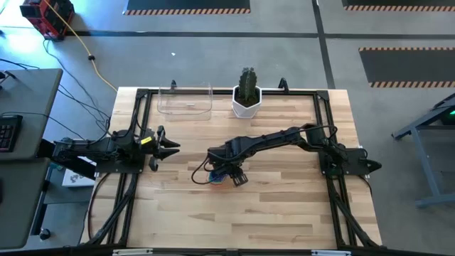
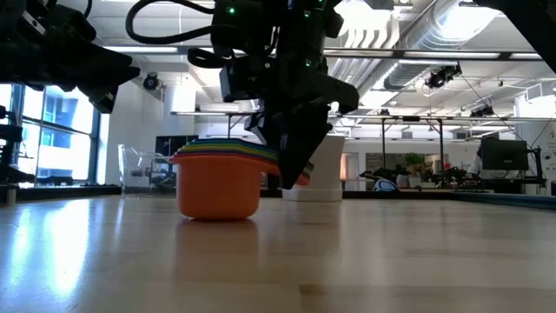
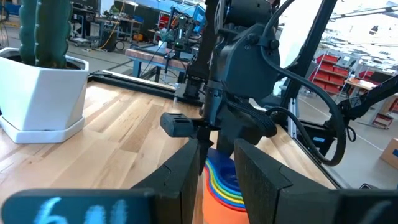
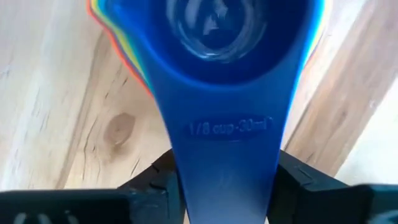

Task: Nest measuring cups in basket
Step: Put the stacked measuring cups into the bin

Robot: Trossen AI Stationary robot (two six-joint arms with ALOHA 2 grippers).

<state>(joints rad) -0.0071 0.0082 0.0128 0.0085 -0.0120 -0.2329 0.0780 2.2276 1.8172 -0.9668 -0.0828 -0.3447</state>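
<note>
The left gripper [image 1: 169, 146] waits at the table's left edge, fingers spread and holding nothing. Behind it, the clear basket [image 1: 185, 100] stands empty at the far edge, just beside a white cactus pot [image 1: 247, 102]. Mid-table, the measuring cups [image 2: 219, 178] sit nested on the wood, orange outermost. The right gripper [image 1: 237, 177] is down over their handles; its fingers flank the blue handle [image 4: 227, 155], though whether they press on it I cannot tell. Judgement: stacking complete, transfer pending. Next comes a firm grasp, lift and carry to the basket.
</note>
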